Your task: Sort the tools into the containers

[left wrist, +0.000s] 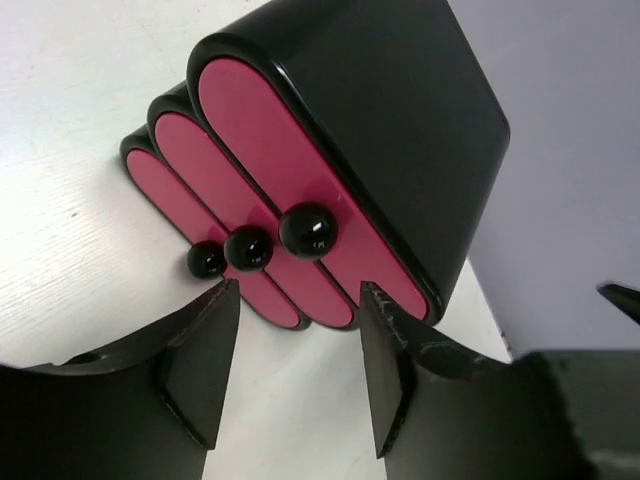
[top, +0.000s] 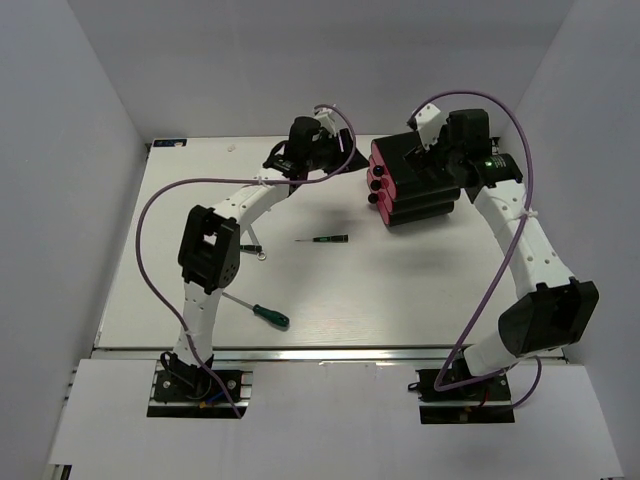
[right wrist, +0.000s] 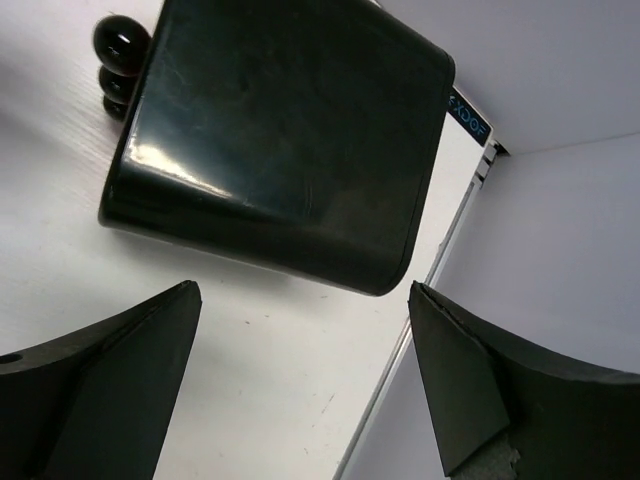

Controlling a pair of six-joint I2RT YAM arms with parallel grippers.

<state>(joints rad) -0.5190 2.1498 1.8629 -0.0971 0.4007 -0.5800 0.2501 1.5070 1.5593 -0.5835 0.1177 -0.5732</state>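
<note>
The black cabinet (top: 418,183) stands at the back right of the table, with three pink-red drawers (top: 378,180), all shut, facing left. In the left wrist view the drawers (left wrist: 255,135) and their black knobs (left wrist: 308,228) lie just beyond my open, empty left gripper (left wrist: 298,290), which sits left of the cabinet (top: 345,160). My right gripper (right wrist: 302,287) is open and empty over the cabinet's back end (right wrist: 280,140). A green-handled screwdriver (top: 262,312) and a thin dark precision screwdriver (top: 322,240) lie on the table. A small tool (top: 252,250) shows partly under the left arm.
The table's right edge and the white side wall (right wrist: 560,200) are close behind the cabinet. The back wall runs just beyond both grippers. The left arm's elbow (top: 210,248) hangs over the left-middle of the table.
</note>
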